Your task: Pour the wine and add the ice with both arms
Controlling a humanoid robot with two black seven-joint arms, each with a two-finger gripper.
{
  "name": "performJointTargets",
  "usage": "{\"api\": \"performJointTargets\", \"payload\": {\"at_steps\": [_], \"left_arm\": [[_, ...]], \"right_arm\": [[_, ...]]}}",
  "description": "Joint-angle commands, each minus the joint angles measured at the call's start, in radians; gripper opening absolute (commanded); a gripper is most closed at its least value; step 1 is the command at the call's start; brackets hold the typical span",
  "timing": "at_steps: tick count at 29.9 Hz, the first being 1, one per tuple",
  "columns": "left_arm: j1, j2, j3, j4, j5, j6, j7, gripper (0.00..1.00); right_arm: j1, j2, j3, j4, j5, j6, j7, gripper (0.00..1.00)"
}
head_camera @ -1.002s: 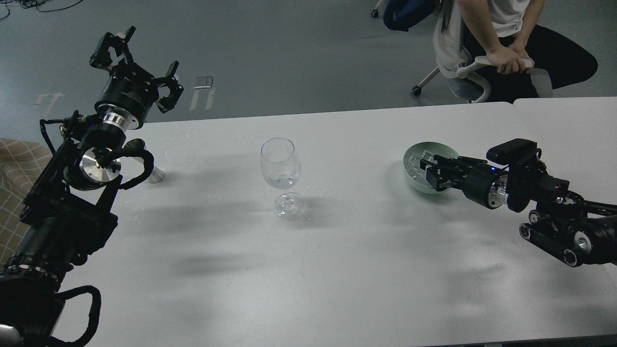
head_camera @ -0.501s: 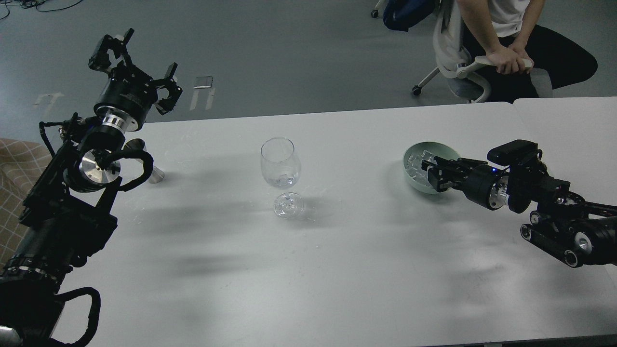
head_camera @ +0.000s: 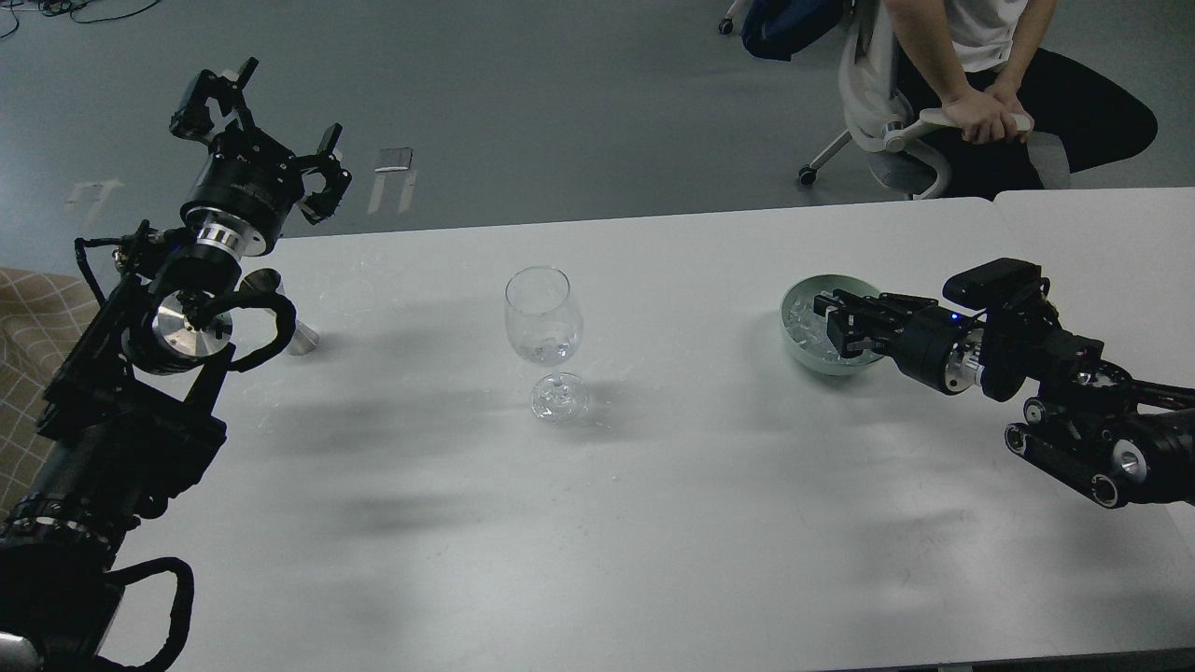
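A clear wine glass (head_camera: 544,317) stands at the middle of the white table (head_camera: 653,523), with a little clear wine (head_camera: 549,352) at the bottom of its bowl. A pale green bowl (head_camera: 801,357) at the right holds several clear ice cubes (head_camera: 801,317). My right gripper (head_camera: 836,323) reaches into the bowl from the right, just over the ice; its dark fingers hide whether it grips a cube. My left gripper (head_camera: 264,119) is raised above the table's far left corner, claw fingers spread and empty, far from the glass.
A small silver metal jigger (head_camera: 291,327) stands on the table by my left arm. A seated person (head_camera: 990,65) on a white office chair (head_camera: 896,131) is beyond the far right edge. A second table (head_camera: 1102,224) adjoins at the right.
My right gripper has lifted slightly and edged up over the bowl. My left gripper has stayed almost still. The glass has not moved.
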Motion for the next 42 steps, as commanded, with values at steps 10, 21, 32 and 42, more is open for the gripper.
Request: {"api": "performJointTargets", "payload": {"at_steps": [10,21,32,42], "left_arm": [[-0.004,0.012,-0.003,-0.001,-0.001,0.0,0.0,0.96],[-0.005,0.053,-0.024,-0.001,-0.001,-0.003,0.0,0.96],[-0.002,0.056,-0.035,-0.001,-0.001,-0.005,0.002,0.96],[-0.002,0.059,-0.034,-0.001,-0.001,-0.003,0.003,0.96]], "right_arm": [[0.072,-0.044,0.156,0.244,0.0,-0.01,-0.002,0.01],[0.166,0.158,0.116,0.287,-0.017,-0.001,-0.009,0.02],[0.204,0.324,0.033,0.267,-0.032,-0.001,-0.014,0.02],[0.243,0.382,-0.005,0.183,-0.041,0.0,-0.019,0.03]]}}
